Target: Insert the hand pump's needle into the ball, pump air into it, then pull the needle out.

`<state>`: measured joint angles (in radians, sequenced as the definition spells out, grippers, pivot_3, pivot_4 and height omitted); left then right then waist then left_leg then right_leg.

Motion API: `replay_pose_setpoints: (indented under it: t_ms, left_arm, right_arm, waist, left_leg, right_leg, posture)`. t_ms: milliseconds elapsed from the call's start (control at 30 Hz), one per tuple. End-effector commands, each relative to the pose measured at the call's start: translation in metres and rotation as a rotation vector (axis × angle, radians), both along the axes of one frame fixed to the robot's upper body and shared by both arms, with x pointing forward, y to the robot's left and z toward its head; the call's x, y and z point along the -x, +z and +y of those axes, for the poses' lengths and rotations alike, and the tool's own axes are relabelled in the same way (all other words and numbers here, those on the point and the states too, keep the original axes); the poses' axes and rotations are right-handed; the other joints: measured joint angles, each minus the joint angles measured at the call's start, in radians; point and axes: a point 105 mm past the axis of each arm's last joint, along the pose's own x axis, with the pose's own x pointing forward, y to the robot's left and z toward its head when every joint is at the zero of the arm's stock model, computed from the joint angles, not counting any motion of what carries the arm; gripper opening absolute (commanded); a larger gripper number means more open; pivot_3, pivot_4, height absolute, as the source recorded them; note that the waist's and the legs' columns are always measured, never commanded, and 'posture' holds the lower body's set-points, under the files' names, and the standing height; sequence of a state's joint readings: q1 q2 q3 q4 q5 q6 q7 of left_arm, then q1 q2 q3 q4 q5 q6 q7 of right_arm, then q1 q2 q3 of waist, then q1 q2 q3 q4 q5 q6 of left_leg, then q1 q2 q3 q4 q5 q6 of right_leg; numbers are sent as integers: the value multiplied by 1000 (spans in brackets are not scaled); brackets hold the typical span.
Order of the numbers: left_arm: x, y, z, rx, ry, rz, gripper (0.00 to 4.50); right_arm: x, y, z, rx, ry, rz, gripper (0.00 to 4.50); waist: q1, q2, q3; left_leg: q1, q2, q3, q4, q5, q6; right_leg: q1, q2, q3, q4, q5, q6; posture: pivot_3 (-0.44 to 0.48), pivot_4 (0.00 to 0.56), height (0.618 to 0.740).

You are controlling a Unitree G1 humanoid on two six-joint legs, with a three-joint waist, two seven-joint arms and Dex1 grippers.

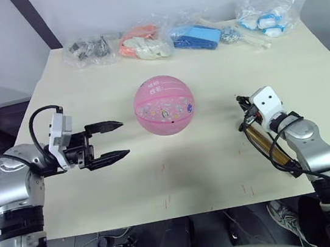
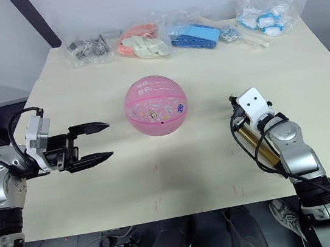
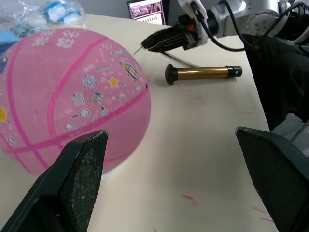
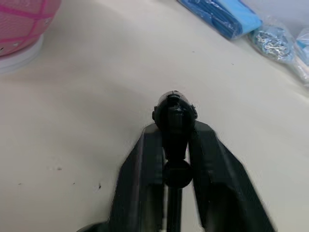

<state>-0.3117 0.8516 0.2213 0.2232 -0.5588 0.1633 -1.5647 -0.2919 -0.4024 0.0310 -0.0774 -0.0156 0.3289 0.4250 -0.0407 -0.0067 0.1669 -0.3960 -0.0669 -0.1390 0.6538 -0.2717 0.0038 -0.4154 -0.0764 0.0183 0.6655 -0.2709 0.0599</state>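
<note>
Left gripper (image 1: 113, 142): at the left of the frame, over the bench (image 1: 220, 165), level with the ball. Its two black fingers (image 1: 105, 127) are spread wide with nothing between them, tips pointing toward the ball and stopping short of it.

Ball (image 1: 164, 105): pink, round, at the centre of the frame. It sits on a low white ring, seen in the wrist views. Black valve dot (image 1: 171, 122) on the lower front face. It touches neither gripper.

Far edge of the bench, upper part of the frame, left to right: a clear bag of dark small parts (image 1: 88, 48), a bag of orange-and-white items (image 1: 141, 44), a bag with a blue item (image 1: 197, 36), a bag of blue-and-white items (image 1: 266, 18). All lie well apart from the ball.

Right gripper (image 4: 175, 145): at the right of the frame, low over the bench. Its fingers (image 4: 145, 164) are pinching the black end piece of the thin hose, which stands out beyond the tips toward the ball.

Needle (image 3: 138, 49): a thin pin at that hose tip, seen in the left wrist view, near the ball and clear of it.

Hand pump (image 3: 203, 73): gold-bronze cylinder lying flat on the bench just beside the right gripper, one black end toward the ball.
</note>
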Motion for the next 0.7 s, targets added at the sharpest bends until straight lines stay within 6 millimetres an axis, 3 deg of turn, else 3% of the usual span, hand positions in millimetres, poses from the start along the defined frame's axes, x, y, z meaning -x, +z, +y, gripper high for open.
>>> replay_pose_setpoints:
  t_ms: [33, 100, 167, 300, 500, 700]
  left_arm:
    - [6, 13, 1, 0, -21, -65, 4500]
    - [7, 11, 1, 0, -19, -63, 4500]
    - [7, 10, 1, -1, -14, -61, 4500]
    - [5, 6, 3, -10, 13, -63, 4500]
    - [3, -5, 6, -14, 66, -65, 4500]
    - [0, -23, 15, -14, 192, -78, 4500]
  right_arm:
    - [0, 14, -4, -36, -1, -35, 2675]
    - [2, 17, -7, -58, 2, -37, 3423]
    - [5, 22, -11, -61, 9, -54, 4478]
    - [14, 31, -17, -110, 14, -78, 4478]
    - [44, 36, -28, -189, 53, -123, 4478]
    - [78, 24, -52, -155, 104, -116, 4478]
  waist:
    - [0, 0, 0]
    - [-1, 0, 0]
    - [-1, 0, 0]
    - [0, 0, 0]
    - [2, 0, 0]
    - [4, 0, 0]
  left_leg:
    - [0, 0, 0, 0, 0, 0]
    - [0, 0, 1, 0, 0, 0]
    - [1, 0, 1, 0, 0, 0]
    - [1, 0, 1, 0, 0, 0]
    - [2, 1, 2, 1, 0, 0]
    - [8, 1, 6, 3, 0, 1]
  right_leg:
    - [0, 0, 0, 0, 0, 0]
    - [0, 0, 1, 1, 0, 0]
    - [0, 0, 1, 1, 0, 0]
    - [0, 0, 2, 2, 0, 0]
    - [0, 0, 3, 5, 0, 0]
    - [2, 0, 7, 11, 0, 0]
  posture:
    - [0, 150, 740]
    - [0, 150, 740]
    - [0, 150, 740]
    - [0, 150, 740]
    - [0, 150, 740]
    - [0, 150, 740]
